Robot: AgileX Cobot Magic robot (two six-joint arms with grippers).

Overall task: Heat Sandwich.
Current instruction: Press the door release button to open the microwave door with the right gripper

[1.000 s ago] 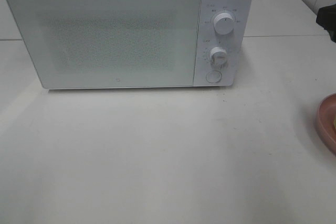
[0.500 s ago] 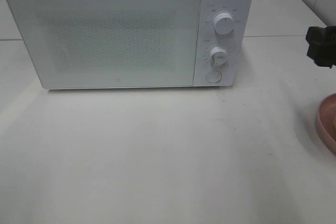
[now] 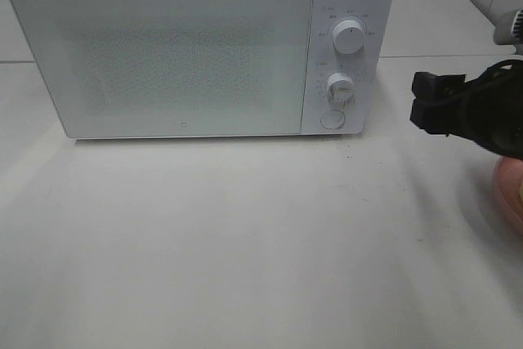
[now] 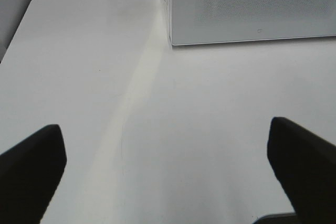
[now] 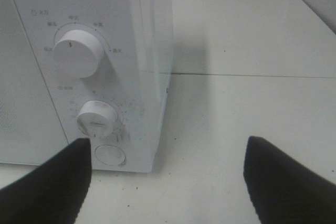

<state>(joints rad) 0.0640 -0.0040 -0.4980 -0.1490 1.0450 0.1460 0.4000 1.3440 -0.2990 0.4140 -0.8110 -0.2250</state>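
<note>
"Where was the sandwich?"
"I couldn't make it out. Only a sliver of the pink plate [image 3: 511, 194] showed at the right edge of the tabletop [image 3: 245, 243], under the right arm [image 3: 498, 112]."
"And the fingers?"
"The right fingers [image 3: 429, 85] stood wide apart and empty, beside the microwave [image 3: 188, 55] and level with its knobs [image 3: 349, 39], not touching. The left fingers [image 4: 302, 166] were spread too, above the tabletop."

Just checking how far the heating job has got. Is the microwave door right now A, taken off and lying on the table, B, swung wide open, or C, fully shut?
C: the microwave door sits flush with the control panel, and the right gripper hangs open to the right of the panel, not touching it.
</note>
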